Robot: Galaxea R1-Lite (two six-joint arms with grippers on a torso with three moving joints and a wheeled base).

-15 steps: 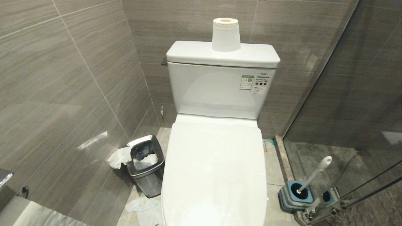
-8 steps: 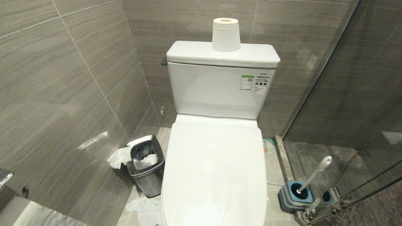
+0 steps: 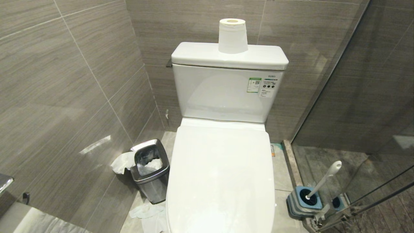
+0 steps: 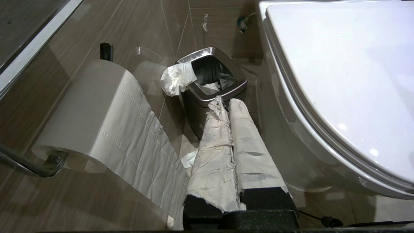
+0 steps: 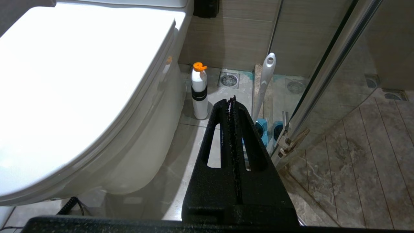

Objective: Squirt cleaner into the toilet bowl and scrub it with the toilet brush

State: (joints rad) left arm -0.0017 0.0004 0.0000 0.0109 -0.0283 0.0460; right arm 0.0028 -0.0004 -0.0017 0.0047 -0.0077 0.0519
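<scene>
While lid (image 3: 220, 174) down: toilet brush (image 3: 323, 179) light, stiff, grab upper handle; left hand (image 4: 226, 105), right hand (image 5: 231, 102) closed, empty.

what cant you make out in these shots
- Inside of the toilet bowl: hidden by the closed lid, every view.
- Toilet brush bristles: sunk in the holder, head view.
- Tank sticker text: too small.
- White bottle: no readable label, right wrist view.

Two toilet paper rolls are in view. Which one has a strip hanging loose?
The toilet paper roll on the wall holder, beside the left gripper, trails a loose strip downward. The toilet paper roll on the tank stands upright, fully wound.
</scene>
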